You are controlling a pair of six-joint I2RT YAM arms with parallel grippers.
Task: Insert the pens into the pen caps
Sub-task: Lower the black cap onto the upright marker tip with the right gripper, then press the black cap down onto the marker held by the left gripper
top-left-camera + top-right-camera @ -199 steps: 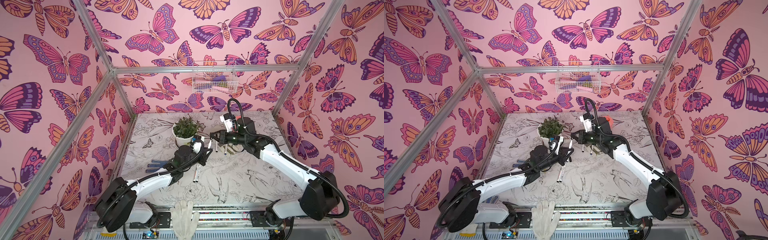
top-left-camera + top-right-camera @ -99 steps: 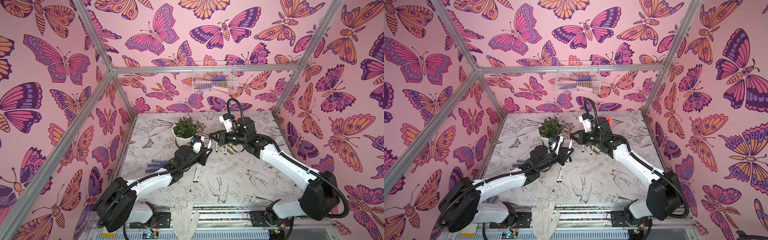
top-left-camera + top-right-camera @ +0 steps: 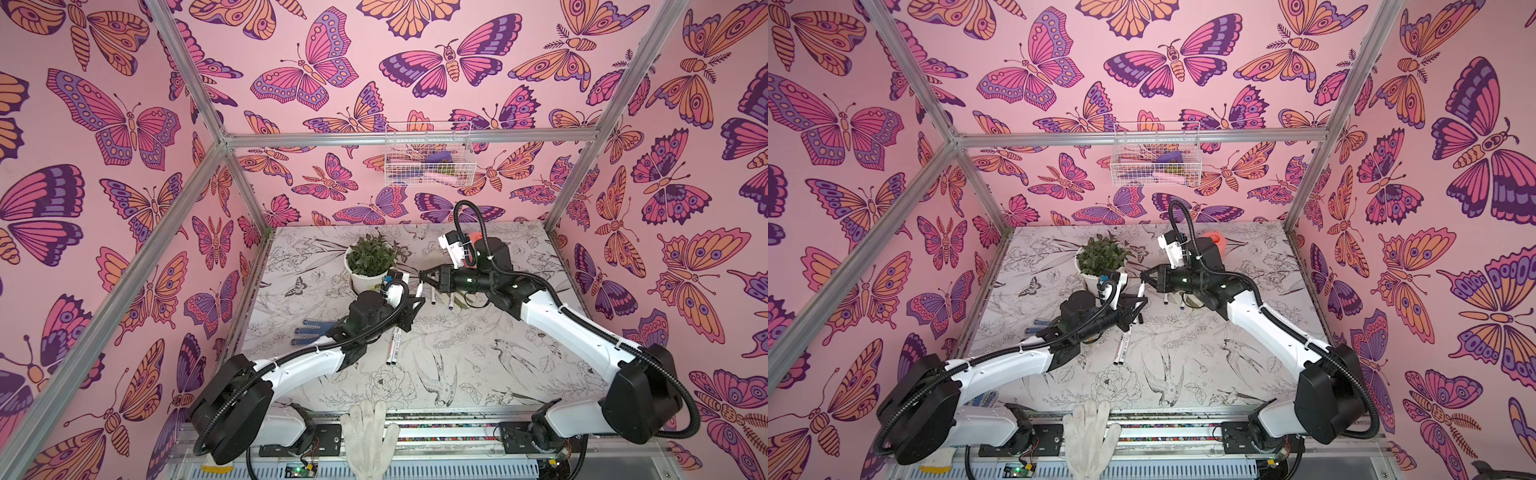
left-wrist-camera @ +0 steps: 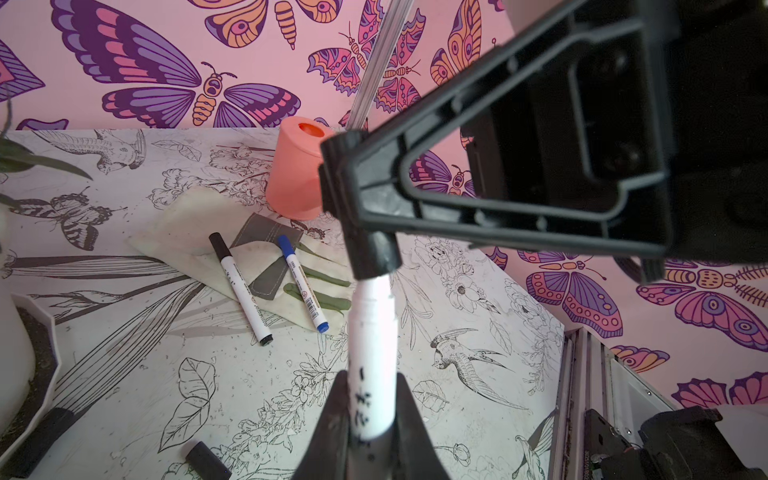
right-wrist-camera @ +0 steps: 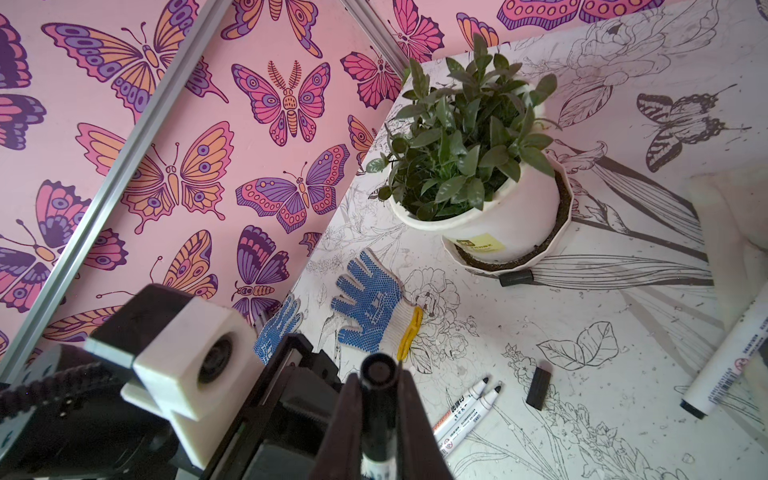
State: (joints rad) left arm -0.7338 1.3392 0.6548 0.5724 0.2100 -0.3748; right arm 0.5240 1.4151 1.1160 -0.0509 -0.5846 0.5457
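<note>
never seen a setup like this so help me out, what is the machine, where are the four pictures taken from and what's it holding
It is a robot with two arms, each ending in a two-fingered gripper. The two wide pictures come from one camera overhead, looking down at the table. The two close-ups come from a camera on each wrist. The left gripper is shut on a pen, and the right gripper is shut on a black cap that sits on that pen's end. On the table lie two uncapped pens, two capped pens, loose caps, a potted plant, a blue-dotted glove and an orange cup.
</note>
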